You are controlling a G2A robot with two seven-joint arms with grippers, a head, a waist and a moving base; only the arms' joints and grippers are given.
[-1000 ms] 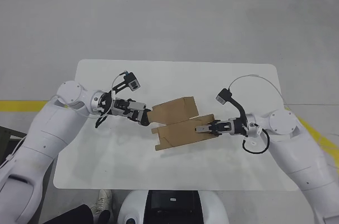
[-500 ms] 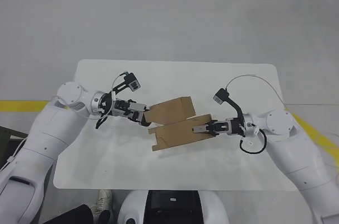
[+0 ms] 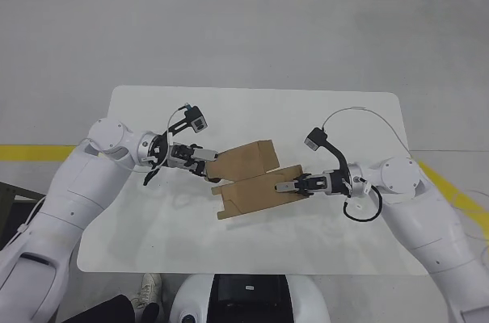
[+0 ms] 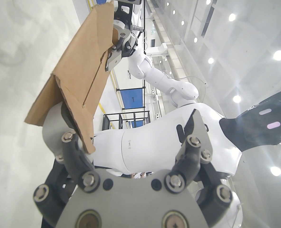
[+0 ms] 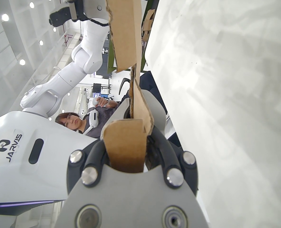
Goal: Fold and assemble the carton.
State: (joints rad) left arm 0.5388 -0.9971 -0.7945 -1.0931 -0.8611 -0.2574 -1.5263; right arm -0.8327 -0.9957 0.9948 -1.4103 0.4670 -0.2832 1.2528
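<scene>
Carton [image 3: 254, 190], a part-folded cardboard blank, hangs over the middle of the table [image 3: 325, 113], seemingly braced between both arms for folding. The right gripper [image 3: 283, 186] pinches its end flap. The left gripper [image 3: 206, 167], fingers spread, props the opposite corner. The carton and right gripper have shifted slightly toward the left arm.

The carton [image 3: 248, 174] hangs over the middle of the bench [image 3: 147, 234], between the two tools. The left tool [image 3: 205, 167] touches its left end, nearer the rear edge. The right tool [image 3: 283, 185] clasps its right end, nearer the front edge.
</scene>
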